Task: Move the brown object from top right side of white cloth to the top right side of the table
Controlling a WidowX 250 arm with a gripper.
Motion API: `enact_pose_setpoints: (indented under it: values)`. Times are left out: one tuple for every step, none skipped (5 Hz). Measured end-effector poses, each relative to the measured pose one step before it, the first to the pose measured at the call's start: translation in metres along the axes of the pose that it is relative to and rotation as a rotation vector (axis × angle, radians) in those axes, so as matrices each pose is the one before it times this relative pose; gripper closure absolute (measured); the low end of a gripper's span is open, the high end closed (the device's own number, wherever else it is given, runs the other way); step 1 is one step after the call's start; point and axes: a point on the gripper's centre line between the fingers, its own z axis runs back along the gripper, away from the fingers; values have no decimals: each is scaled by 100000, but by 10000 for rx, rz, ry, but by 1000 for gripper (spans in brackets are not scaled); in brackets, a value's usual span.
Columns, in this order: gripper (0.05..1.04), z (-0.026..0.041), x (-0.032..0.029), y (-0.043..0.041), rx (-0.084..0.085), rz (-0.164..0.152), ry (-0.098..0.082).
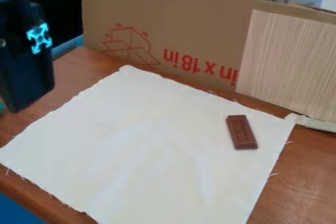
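Note:
The black gripper hangs at the upper left, over the table's left part and well away from the brown object. The brown object, a small chocolate-bar-like block, lies flat on the right side of the white cloth, close to its upper right corner. The cloth is spread like a diamond on the brown wooden table. Bare wood shows to the right of the cloth.
A cardboard panel with red print stands along the table's back edge. A light wood-grain board leans there at the right, with a whitish strip at its foot.

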Motion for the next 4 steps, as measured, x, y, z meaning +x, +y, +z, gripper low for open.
enact_pose_setpoints:
  values:
    - [83,-450,-49,-15,14,83,30]
    - [83,-4650,1214,-2523,-26,-475,-155]
    - [83,-2239,1148,-888,253,15,-264]
    - [83,-1664,951,-392,47,-36,-210]
